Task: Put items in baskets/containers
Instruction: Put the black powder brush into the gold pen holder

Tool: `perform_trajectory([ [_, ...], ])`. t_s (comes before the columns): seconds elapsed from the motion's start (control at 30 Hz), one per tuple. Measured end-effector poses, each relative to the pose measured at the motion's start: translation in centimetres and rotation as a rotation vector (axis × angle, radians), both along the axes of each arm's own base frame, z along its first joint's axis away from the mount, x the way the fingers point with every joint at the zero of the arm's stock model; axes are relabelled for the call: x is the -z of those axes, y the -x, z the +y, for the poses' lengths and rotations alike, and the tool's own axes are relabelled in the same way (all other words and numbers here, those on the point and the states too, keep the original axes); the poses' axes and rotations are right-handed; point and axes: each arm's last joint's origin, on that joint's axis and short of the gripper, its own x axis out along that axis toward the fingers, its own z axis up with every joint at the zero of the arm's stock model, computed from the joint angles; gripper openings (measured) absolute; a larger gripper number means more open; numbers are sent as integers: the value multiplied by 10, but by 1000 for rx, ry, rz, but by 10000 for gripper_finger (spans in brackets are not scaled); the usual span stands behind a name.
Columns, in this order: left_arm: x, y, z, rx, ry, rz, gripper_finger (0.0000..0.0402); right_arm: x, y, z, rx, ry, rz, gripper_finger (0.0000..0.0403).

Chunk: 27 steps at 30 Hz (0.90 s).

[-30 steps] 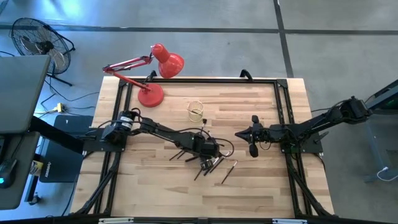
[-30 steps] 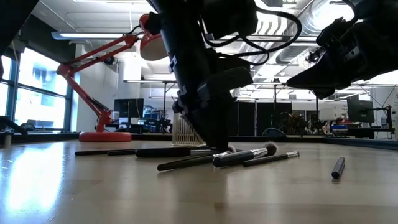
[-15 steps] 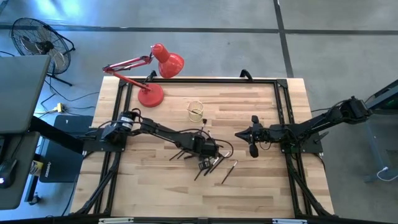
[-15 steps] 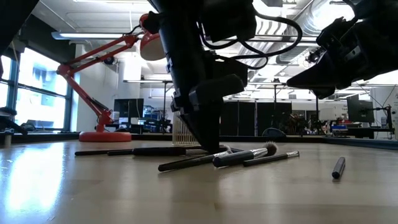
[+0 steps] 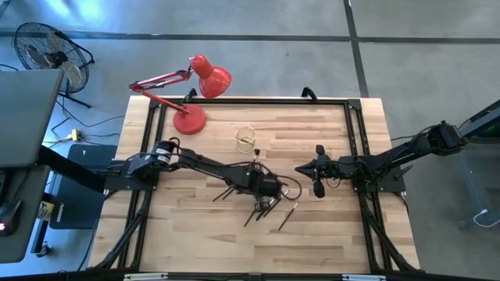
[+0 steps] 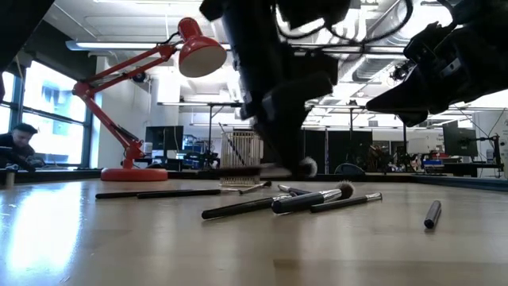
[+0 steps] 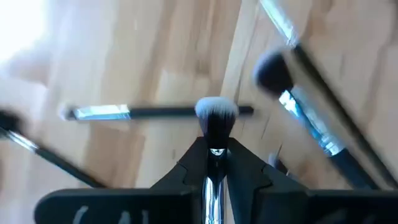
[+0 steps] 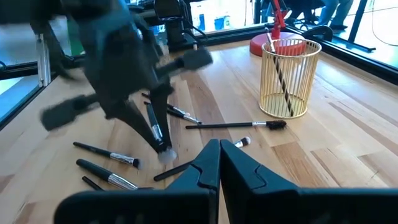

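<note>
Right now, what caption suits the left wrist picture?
Left gripper holds one brush above others scattered on the table.

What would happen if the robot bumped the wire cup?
The cup would probably slide or tip easily: it is thin open wire, so likely light, and it is taller than wide. The brush leaning inside may pull it over that way. It stands on a smooth wooden table, so little would likely hold it.

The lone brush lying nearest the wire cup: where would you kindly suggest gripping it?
Probably mid-handle on the lone brush, coming straight down, fingers straddling it crosswise: it lies flat on the table, thin, with bare wood either side, just short of the wire cup.
</note>
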Motion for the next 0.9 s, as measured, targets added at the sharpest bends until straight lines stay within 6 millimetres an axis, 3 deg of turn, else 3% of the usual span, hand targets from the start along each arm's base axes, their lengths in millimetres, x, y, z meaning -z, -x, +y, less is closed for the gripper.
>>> perform_trajectory([
  [0.2, -30, 3, 3, 9, -71, -81, 29, 1, 0, 0, -4, 1, 8, 2],
  [0.37, -54, 24, 9, -51, -141, -160, 29, 1, 0, 0, -15, -1, 15, 4],
  [0.5, -76, 56, 17, -115, -155, -311, 29, 2, 0, 0, -18, 0, 22, 2],
  [0.63, -71, 95, 26, -170, -154, -490, 29, 2, 0, 0, -17, -8, 21, 4],
  [0.9, -45, 155, 54, -231, -152, -1160, 29, 2, 0, 0, -12, -22, 18, 2],
])
